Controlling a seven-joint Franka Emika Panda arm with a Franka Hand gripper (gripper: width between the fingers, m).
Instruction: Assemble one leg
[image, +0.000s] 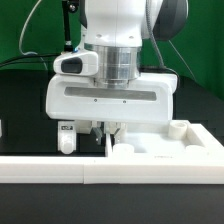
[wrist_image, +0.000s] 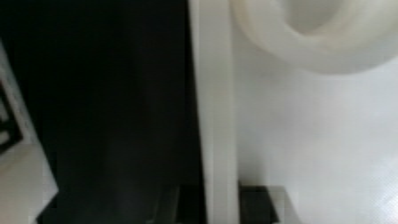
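One leg (image: 67, 137) lying flat, just left of the tool (image: 106, 132)
lower left of frame, long axis toward the camera; tool's by the tray part (image: 160, 150); can't tell whether it's apart or together

The arm (image: 118, 30) is cut off by the exterior view's upper edge. The hand (image: 104, 131) has its fingertips partly hidden behind the wall of the white tray-like part (image: 165, 142), and it grips that wall. The marker tag (image: 67, 128) on the leg (image: 67, 140) is too small to read. 1 white object (image: 2, 128) shows only as a sliver at the exterior view's left. The wrist view is blurred: the round recess (wrist_image: 311, 35) is cropped, and 2 dark shapes (wrist_image: 263, 197) stay unidentifiable.
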